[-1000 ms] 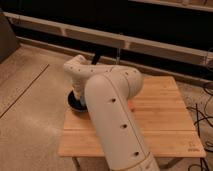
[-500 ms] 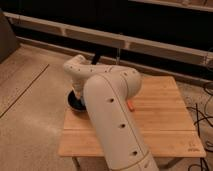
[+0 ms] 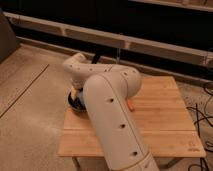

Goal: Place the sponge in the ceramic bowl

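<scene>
At the left edge of the light wooden surface (image 3: 165, 125) sits the round dark glossy ceramic bowl (image 3: 73, 104). The tool (image 3: 75, 94) hangs directly over it, mostly hidden by the bulky white arm (image 3: 107, 110), so I cannot tell how far open it is or whether it holds anything. The blue-grey sponge is hidden from view. Just right of the arm lies a thin orange stick (image 3: 131, 105).

bowl (image 3: 71, 103): dark, glossy, round, upright at the left edge of the table (image 3: 165, 117); I see only its left part past the arm
sponge: I cannot pick it out
gripper (image 3: 75, 95): down over the bowl, mostly hidden
</scene>
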Controlling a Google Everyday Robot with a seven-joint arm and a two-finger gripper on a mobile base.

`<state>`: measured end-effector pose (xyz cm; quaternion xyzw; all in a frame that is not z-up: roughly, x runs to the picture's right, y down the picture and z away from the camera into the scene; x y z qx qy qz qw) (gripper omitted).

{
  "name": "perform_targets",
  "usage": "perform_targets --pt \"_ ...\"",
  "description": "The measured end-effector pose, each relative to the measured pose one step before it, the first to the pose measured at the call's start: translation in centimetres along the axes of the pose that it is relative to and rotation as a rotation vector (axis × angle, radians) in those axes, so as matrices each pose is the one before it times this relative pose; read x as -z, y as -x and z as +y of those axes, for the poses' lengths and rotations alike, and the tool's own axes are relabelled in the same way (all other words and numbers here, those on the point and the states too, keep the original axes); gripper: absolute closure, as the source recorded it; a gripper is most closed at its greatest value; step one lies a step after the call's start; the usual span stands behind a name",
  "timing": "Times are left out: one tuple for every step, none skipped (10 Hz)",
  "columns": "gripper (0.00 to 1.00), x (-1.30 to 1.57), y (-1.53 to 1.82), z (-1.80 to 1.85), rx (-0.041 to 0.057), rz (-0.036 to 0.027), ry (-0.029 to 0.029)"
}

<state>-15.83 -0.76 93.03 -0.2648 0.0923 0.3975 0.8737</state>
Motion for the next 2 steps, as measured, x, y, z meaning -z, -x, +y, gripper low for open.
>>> perform_targets --pt "0.2 1.365 0.578 -0.315 0.00049 -0.03261 -0.00556" --pt "0.2 0.913 0.213 -0.416 -0.00226 -0.02054 -0.00619"
